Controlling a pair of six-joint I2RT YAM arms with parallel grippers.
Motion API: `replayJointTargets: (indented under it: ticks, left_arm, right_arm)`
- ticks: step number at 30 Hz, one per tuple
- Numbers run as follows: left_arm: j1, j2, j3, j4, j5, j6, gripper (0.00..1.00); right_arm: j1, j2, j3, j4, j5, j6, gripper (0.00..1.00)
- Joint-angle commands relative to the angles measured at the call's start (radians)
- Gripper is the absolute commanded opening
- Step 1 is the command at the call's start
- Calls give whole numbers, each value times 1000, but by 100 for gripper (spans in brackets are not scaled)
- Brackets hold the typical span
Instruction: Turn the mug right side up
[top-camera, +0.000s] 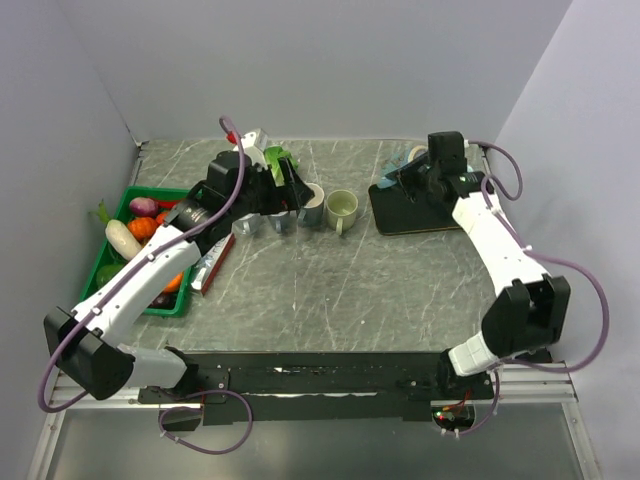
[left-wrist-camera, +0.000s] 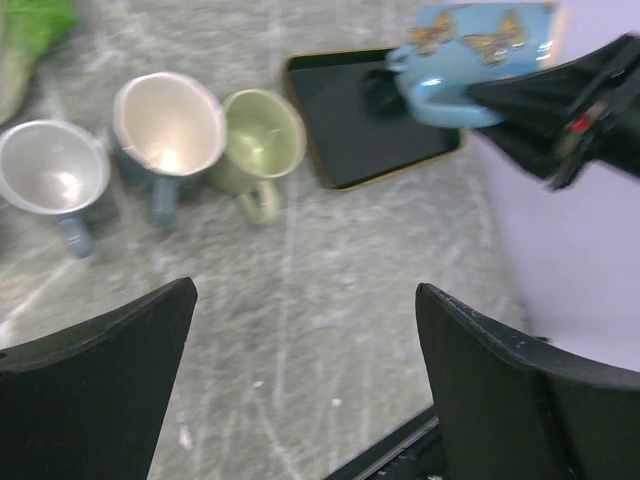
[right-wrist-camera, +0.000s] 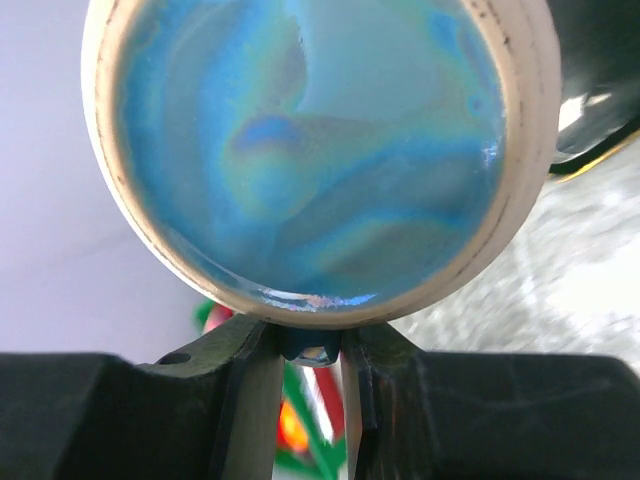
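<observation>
My right gripper (top-camera: 420, 172) is shut on the handle (right-wrist-camera: 311, 350) of a light blue mug with butterflies (left-wrist-camera: 470, 50) and holds it in the air over the black tray (top-camera: 415, 212). In the right wrist view the mug's round blue underside and cream rim (right-wrist-camera: 310, 150) fill the frame, just above my gripper (right-wrist-camera: 312, 375). The mug also shows small in the top view (top-camera: 408, 160). My left gripper (top-camera: 288, 186) is open and empty above the table, its fingers (left-wrist-camera: 100, 390) wide apart.
Four upright mugs stand in a row left of the tray, among them grey (left-wrist-camera: 52, 180), cream-lined (left-wrist-camera: 168, 122) and green (left-wrist-camera: 262, 140) ones. A green bin of vegetables (top-camera: 112, 245) is at the left, with a red and white packet (top-camera: 213, 262) beside it.
</observation>
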Motion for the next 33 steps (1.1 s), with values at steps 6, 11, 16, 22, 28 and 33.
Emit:
replayJointTargets:
  ticks: [6,11,16,22,28,33]
  left_arm:
    - [19,-39,41,167,248,-105,96]
    - [22,-47,-10,338,388,-179,96]
    - [22,-33,-42,524,473,-266,96]
    - [21,-18,-13,673,519,-291,96]
    - [21,-32,14,711,547,-259,96]
    - [22,-16,21,750,542,-321,99]
  right_arm:
    - [8,-309,-149,568,-380,-55,0]
    - [33,-382,-134,591,-446,-117,0]
    - [69,-440,-170,712,-498,-80,0]
    - [137,-480,-223,846,-523,-26,0]
    - [183,-494,-243,901,-517,-16,0]
    - [214,-492,-256,946,-530,-12,0]
